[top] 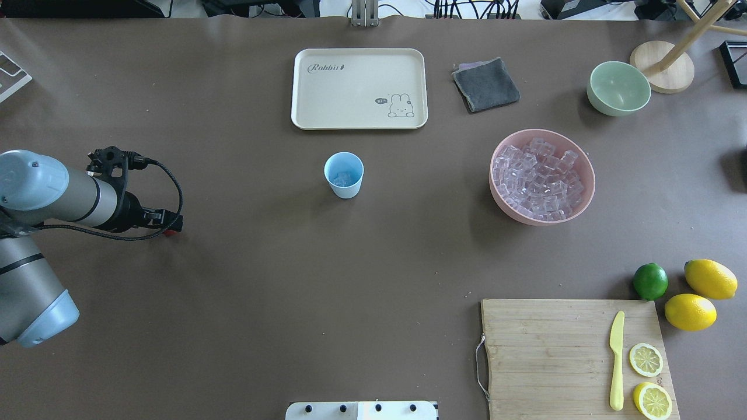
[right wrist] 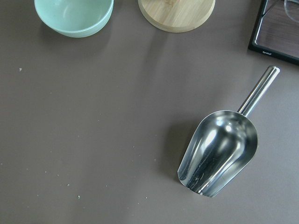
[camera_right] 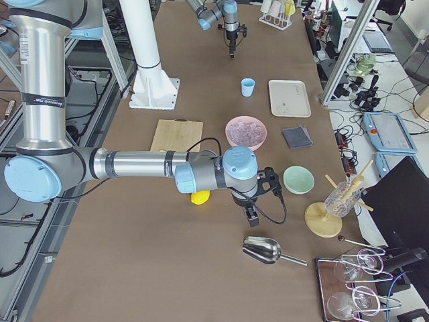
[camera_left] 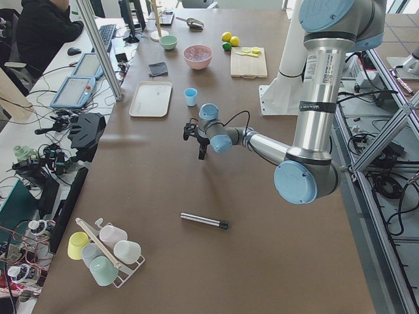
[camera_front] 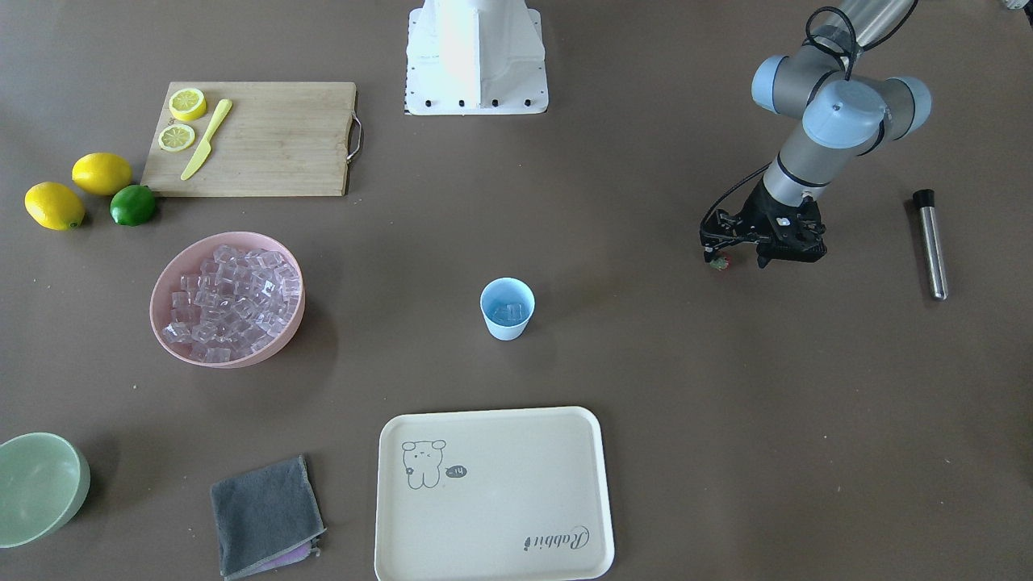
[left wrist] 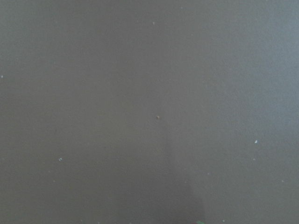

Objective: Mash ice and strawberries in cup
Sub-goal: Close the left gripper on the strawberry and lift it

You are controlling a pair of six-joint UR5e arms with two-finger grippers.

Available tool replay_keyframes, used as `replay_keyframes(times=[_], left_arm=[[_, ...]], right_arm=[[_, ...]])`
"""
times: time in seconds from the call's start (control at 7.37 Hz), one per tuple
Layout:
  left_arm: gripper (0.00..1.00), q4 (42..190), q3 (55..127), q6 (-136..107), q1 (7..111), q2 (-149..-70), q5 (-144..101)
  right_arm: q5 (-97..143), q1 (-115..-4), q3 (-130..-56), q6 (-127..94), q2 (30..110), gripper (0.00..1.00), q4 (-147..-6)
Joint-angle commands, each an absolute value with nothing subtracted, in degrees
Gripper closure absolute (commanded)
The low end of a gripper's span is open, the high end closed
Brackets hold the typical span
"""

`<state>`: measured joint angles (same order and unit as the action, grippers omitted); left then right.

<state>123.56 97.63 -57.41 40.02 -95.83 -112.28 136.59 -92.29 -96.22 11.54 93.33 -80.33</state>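
At 9 o'clock of the cup (top: 344, 175) in the overhead view, well apart from it: left claw (top: 173, 225), low over the bare table (top: 292, 262). The claw looks still wide open over the strawberry (camera_front: 717, 262), with red flesh and green cap poking out at the tips. Cup upright mid-table, a few pieces of ice (camera_front: 508, 313) in it. The main heap sits in the pink bowl (top: 513, 213) at 3 o'clock of the cup.

Risks, as I judge them:
- The berry is small and may end up held at the very tips, so a quick swing toward the cup could shake it loose onto the table.
- The cup looks light and narrow-mouthed. A claw coming in low or off-centre could clip the rim and tip it, ice and all.
- Released from too high, the berry may bounce off the ice and out.

Hard to read:
- The berry itself is tiny in every view. The left wrist camera gives only blurred table plus a green sliver at its 6 o'clock edge.
- Right claw (camera_right: 251, 216) shows only in the right side view, near the metal scoop (right wrist: 219, 149). Cannot tell how far open it is.
- Amount of ice in the cup unclear.
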Motion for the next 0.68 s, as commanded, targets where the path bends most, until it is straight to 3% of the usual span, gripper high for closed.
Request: replay_keyframes(times=[0.0, 0.27, 0.54], left_arm=[[0.45, 123.57, 97.56, -57.66, 38.76, -95.89, -111.88], [0.71, 123.23, 97.47, -57.57, 38.50, -97.20, -111.88], [0.74, 123.05, 97.21, -57.04, 38.50, -97.73, -111.97]], right_arm=[[136.58, -92.29, -96.33, 11.51, 93.25, 0.01, -80.33], [136.67, -92.29, -96.33, 11.51, 93.43, 0.01, -80.33], [136.84, -92.29, -96.42, 11.60, 93.34, 0.01, -80.33]])
